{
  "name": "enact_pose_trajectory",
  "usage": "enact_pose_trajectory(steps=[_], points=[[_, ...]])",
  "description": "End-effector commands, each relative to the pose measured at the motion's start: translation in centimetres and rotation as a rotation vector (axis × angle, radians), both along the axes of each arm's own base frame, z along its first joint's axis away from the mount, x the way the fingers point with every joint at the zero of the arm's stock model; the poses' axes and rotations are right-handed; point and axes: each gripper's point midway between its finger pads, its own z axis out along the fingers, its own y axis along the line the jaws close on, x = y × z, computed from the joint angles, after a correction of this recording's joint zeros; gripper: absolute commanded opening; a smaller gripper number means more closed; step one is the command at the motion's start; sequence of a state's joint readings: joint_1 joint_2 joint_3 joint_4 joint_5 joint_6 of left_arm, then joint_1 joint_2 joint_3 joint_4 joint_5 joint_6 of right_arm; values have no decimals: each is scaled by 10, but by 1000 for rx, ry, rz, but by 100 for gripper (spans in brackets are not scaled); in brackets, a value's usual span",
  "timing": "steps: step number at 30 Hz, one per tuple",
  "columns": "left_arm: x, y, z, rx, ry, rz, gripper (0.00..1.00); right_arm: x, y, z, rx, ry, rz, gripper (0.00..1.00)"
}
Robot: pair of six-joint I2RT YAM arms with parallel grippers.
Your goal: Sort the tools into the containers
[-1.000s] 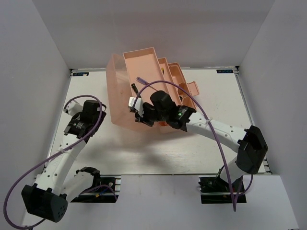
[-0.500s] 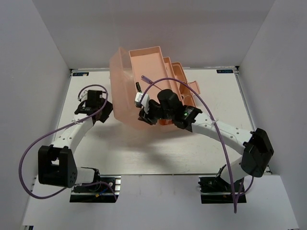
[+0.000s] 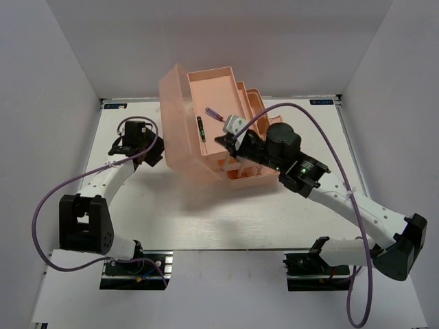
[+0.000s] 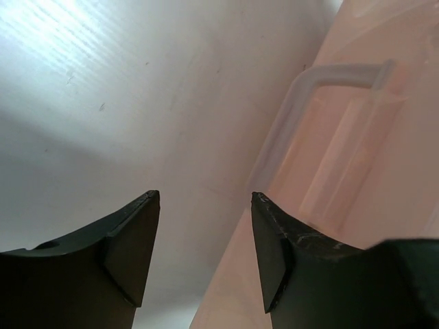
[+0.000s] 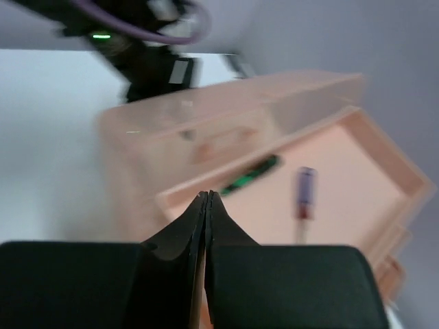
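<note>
our left gripper stands open and empty beside the toolbox, its lid handle just ahead; we cannot tell whether a finger touches the wall. our right gripper is pinched shut on nothing. in the blurred top tray beyond its fingertips lie the slim black-green screwdriver and the blue-red screwdriver.

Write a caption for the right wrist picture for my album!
Shut right pincer facing the pink toolbox tray holding a black-green screwdriver and a purple-handled screwdriver.
</note>
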State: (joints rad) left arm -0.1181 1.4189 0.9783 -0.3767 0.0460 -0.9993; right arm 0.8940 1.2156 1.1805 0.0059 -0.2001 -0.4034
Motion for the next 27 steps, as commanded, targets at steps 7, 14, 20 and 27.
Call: enact_pose_trajectory(steps=[7,14,20,27], points=[[53,-24,77,81,-183,-173,65,164,-197,-73,-167,181,-902,0],[78,-65,110,29,-267,-389,63,158,-274,-202,-349,656,-996,0],[92,-133,102,-119,-278,-648,62,130,-222,-245,-257,928,-647,0],[91,-198,73,-222,-214,-854,62,133,-184,-242,-140,1132,-494,0]])
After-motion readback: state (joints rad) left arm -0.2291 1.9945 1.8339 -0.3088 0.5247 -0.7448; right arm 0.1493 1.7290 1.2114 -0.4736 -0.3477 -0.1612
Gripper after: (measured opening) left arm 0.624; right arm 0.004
